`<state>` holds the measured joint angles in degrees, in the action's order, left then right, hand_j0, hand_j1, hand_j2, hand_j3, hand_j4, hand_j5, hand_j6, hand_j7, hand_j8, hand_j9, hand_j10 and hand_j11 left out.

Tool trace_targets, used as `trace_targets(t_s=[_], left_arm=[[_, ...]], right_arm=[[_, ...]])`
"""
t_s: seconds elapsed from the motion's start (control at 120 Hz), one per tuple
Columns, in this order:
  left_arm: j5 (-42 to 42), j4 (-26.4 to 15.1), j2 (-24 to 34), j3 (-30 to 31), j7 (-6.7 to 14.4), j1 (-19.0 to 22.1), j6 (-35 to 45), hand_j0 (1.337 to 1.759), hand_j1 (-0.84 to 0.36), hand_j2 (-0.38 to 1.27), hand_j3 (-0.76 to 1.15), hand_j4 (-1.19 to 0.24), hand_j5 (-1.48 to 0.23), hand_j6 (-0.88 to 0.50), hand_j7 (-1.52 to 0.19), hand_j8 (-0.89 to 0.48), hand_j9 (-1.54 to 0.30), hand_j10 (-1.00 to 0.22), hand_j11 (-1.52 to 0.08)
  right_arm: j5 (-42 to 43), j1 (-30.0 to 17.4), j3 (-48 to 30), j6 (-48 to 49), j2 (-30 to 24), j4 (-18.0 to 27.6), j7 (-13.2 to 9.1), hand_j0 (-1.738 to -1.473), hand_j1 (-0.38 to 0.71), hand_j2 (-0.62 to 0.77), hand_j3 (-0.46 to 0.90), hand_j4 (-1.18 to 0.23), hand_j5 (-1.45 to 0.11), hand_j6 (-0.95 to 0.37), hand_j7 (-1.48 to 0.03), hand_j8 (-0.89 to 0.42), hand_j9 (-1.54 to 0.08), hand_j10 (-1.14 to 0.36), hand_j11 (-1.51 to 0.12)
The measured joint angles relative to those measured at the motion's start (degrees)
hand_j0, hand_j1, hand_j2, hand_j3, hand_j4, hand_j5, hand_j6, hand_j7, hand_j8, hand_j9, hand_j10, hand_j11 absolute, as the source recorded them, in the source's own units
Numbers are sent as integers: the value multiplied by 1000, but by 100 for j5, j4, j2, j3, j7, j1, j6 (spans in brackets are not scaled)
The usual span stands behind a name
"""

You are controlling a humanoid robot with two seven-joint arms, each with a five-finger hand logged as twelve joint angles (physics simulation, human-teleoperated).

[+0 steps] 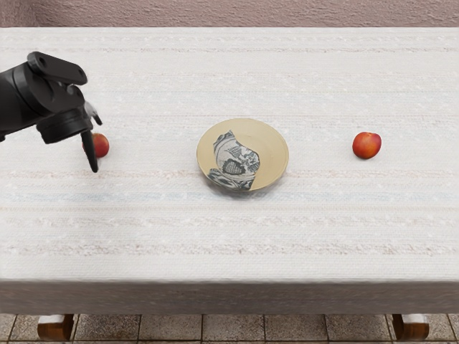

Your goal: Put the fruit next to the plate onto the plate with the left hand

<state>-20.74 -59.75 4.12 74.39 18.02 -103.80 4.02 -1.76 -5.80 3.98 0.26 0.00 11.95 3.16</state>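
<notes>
A round tan plate (276,147) with a dark blue and white pattern lies in the middle of the table. Left of it sits a small red-orange fruit (102,145), partly hidden by my left hand (87,140). The black left arm comes in from the left edge. Its fingers (91,154) point down beside the fruit, spread, and hold nothing. A second red-orange fruit (366,145) rests to the right of the plate. My right arm is out of view.
The table (229,236) is covered by a pale striped cloth and its front edge runs along the bottom. A wall borders the far side.
</notes>
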Motion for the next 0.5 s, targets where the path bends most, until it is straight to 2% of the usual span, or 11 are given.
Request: trace_targets(t_s=[0.067, 0.242, 0.45, 0.5], left_arm=[[4, 193, 11, 7, 0, 235, 5, 1658, 116, 39, 0, -195, -253, -196, -253, -196, -253, -195, -253], [8, 458, 2, 12, 0, 271, 10, 1658, 104, 41, 0, -205, -266, -206, -266, -205, -265, -205, -265], [15, 731, 0, -4, 0, 565, 220, 1658, 99, 42, 0, -210, -271, -210, -271, -210, -271, -209, -271], [16, 853, -24, -7, 0, 749, 241, 1658, 99, 43, 0, -210, -272, -211, -272, -210, -272, -210, -272]], right_arm=[[0, 0, -1, 0, 0, 0, 0, -1658, -322, -5, 0, -22, -29, -22, -29, -22, -29, -22, -29], [0, 0, -1, 0, 0, 0, 0, -1658, -322, -5, 0, -22, -29, -22, -29, -22, -29, -22, -29], [0, 0, 0, 0, 0, 0, 0, -1658, -322, -5, 0, -22, -29, -22, -29, -22, -29, -22, -29], [0, 0, 0, 0, 0, 0, 0, -1658, -322, -5, 0, -22, -29, -22, -29, -22, -29, -22, -29]])
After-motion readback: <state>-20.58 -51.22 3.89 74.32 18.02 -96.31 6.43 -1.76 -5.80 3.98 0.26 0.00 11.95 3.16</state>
